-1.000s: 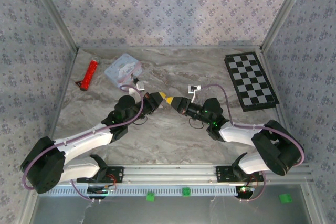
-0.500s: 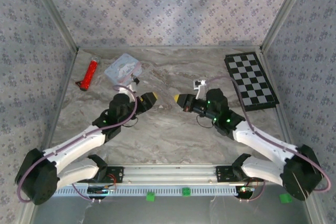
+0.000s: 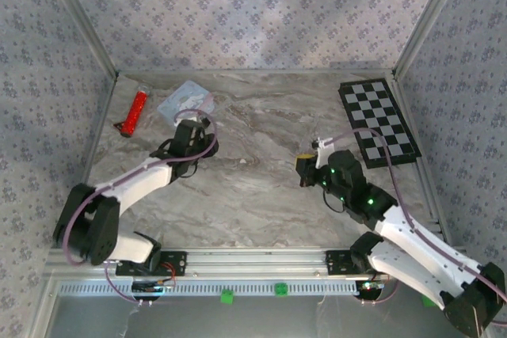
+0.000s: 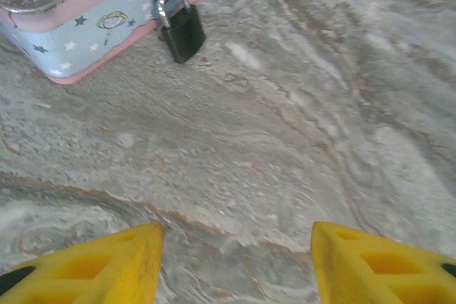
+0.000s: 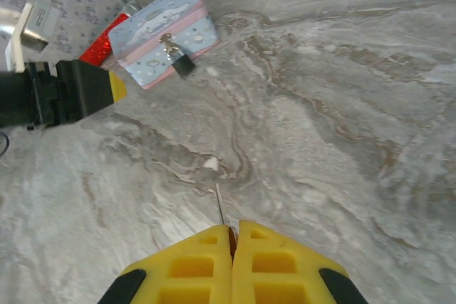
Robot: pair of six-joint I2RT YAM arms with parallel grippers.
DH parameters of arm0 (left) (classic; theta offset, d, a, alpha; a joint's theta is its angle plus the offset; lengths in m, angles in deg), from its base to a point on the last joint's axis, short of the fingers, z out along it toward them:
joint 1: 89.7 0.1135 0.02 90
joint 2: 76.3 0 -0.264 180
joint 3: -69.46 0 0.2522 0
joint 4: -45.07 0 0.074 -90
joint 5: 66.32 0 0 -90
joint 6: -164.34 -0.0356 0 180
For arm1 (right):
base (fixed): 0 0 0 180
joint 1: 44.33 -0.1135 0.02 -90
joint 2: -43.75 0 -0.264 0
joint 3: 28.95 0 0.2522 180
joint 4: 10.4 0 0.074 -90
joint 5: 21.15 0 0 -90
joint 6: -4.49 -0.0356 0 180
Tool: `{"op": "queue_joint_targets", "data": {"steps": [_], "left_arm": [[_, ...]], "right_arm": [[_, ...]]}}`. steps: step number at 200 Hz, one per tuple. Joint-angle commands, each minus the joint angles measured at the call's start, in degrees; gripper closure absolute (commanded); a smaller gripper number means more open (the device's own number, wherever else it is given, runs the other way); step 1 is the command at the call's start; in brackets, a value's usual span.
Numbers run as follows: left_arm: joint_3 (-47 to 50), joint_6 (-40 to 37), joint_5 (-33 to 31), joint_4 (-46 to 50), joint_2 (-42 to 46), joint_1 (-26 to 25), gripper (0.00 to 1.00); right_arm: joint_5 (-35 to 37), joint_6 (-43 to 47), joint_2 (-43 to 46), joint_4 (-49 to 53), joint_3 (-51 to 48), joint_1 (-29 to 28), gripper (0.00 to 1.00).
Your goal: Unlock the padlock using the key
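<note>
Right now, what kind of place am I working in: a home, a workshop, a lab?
Probably a lab test cell, not a home: a marble-print tabletop boxed in by patterned wall panels on metal frame posts, an aluminium rail along the near edge, and a checkerboard at the far right.

tin [image 4: 85,26]: cut off top-left | key [image 5: 220,208]: mostly hidden in right gripper [image 5: 232,233]

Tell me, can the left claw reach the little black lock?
Probably yes. The open left gripper faces the padlock hanging on the blue tin, with only bare table between them.
</note>
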Motion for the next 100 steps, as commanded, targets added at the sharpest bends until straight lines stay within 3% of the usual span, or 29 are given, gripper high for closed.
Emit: {"op": "queue_joint_targets", "data": {"steps": [1,48,100], "left_arm": [[-4.05,-2.3,-5.69,-2.38,-4.7,1.37,0.44],[-6.74,3.02,-2.77,-12.03,-15.66,5.04,0.49],[-8.76,7.69,-0.67,-21.27,-23.55,6.53,0.52]], "right_arm": [[3.67,4.56,4.59,0.29,-4.04,0.36,1.0],[3.82,5.76,12.69,-0.68,-10.41,0.55,1.0],[1.55,5.85,14.79,-1.31,-11.25,0.64,1.0]]}}
